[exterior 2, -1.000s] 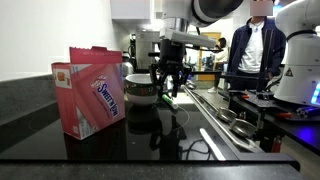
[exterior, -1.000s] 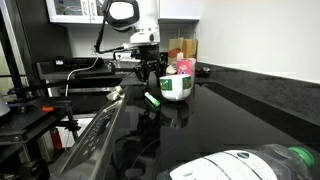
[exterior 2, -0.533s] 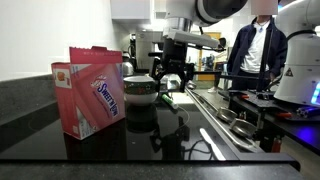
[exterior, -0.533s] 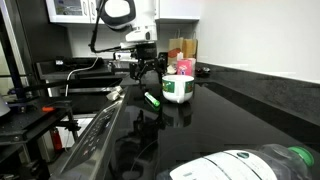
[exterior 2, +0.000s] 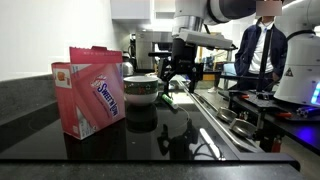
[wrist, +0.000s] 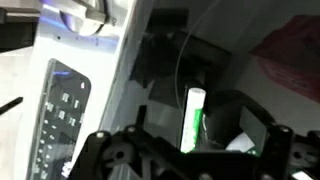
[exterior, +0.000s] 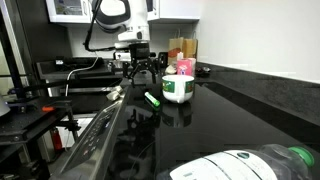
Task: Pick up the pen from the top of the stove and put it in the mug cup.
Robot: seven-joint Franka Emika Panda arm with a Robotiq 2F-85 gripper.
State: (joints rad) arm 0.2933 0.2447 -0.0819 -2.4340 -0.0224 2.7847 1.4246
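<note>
The pen (exterior: 153,99) is lying flat on the stove (exterior: 150,135), just beside the mug (exterior: 177,88). The gripper (exterior: 140,70) is hovering above the pen, not touching it, with its fingers (wrist: 105,150) spread wide apart and holding nothing. A pink box (exterior 2: 95,88) is standing close by the mug, brown containers (exterior: 180,47) are sitting behind it, and a person (exterior 2: 262,50) is standing beyond the stove's far side.

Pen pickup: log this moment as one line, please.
phase: pre-grasp | gripper: open, above pen, no contact | pen: lying on stove, beside mug cup | mug cup: upright, pen not inside
</note>
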